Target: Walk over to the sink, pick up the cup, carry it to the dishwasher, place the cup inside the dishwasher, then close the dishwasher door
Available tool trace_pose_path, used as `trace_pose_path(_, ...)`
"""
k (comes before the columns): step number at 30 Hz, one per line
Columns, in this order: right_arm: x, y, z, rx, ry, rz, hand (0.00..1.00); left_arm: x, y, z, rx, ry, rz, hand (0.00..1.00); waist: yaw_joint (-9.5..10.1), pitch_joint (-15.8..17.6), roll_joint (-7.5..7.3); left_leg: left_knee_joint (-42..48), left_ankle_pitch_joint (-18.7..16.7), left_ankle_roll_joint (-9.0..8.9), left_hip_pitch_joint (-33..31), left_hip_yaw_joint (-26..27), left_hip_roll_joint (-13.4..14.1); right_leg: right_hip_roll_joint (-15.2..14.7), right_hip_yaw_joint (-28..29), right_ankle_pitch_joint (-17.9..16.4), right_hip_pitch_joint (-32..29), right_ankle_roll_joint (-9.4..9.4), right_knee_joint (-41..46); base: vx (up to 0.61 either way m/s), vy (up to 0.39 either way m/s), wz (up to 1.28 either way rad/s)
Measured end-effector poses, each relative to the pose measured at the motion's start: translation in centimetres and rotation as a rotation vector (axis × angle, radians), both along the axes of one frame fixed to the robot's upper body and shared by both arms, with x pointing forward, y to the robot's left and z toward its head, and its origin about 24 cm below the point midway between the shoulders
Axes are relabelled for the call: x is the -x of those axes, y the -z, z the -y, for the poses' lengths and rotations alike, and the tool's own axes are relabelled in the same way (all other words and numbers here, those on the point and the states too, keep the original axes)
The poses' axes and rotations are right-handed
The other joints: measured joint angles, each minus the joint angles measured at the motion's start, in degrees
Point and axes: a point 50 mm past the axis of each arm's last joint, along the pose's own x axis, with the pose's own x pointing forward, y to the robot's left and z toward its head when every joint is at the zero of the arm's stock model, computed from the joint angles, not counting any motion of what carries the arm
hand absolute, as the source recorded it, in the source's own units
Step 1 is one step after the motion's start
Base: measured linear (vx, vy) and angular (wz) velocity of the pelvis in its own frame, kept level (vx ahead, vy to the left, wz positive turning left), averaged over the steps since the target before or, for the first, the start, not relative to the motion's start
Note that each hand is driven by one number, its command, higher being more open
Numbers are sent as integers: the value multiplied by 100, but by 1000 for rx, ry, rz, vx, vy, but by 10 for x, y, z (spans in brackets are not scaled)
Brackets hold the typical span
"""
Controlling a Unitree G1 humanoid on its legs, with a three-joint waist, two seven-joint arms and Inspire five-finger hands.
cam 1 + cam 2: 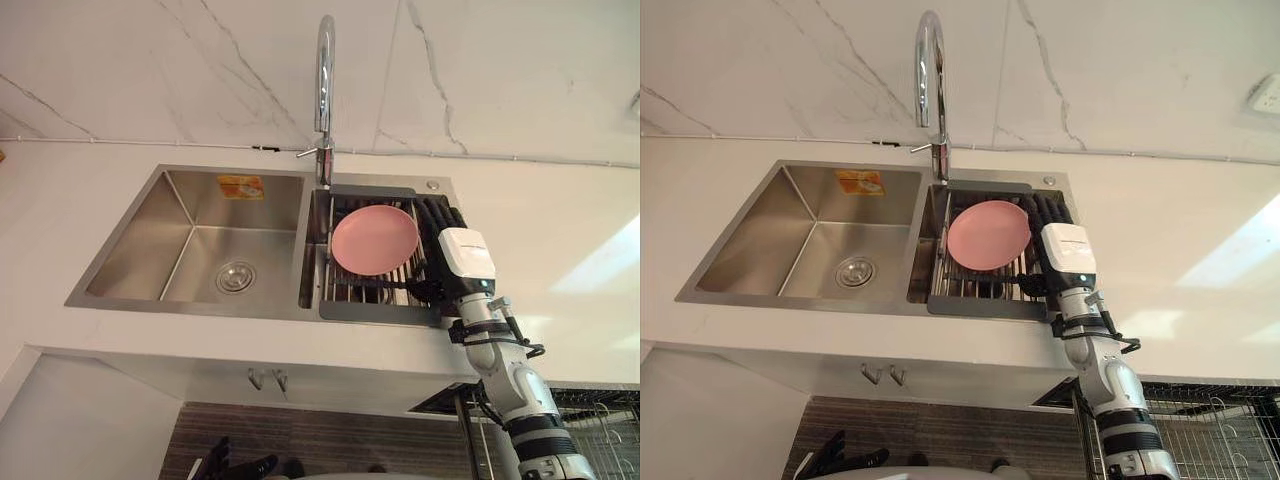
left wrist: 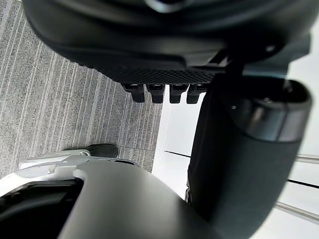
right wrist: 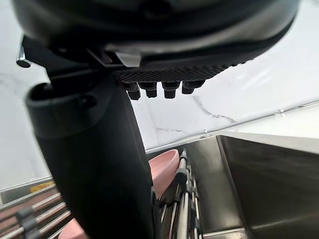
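A round, shallow pink dish lies on a dark wire rack in the right basin of the steel sink. My right hand hovers at the rack's right edge, just right of the dish and apart from it. Its dark fingers reach straight along the rack with nothing in them. Past the thumb in the right wrist view, the dish's pink rim shows on the rack bars. My left hand hangs low below the counter, fingers relaxed and holding nothing.
A tall chrome faucet rises behind the divider between the basins. The left basin holds only its drain. White counter runs to both sides, with a marble wall behind. A wire dishwasher rack shows below the counter at lower right.
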Motion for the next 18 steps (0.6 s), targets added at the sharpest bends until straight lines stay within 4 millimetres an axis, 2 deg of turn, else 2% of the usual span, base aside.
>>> trace_pose_path(11,-8,5,-2,26,20,-6,100,-4,-1,1,7,8,15,100,81,73,21,0,49,32,-20,-75,-21,-12,-84,8,27,7,-12,-3,-4,3)
trace_pose_path(18,-18,-2,0,31,57,6,100,-6,-2,1,8,10,28,100,109,176,18,1,73,29,-21,-114,-28,-19,-123,23,38,9,0,-5,-5,2)
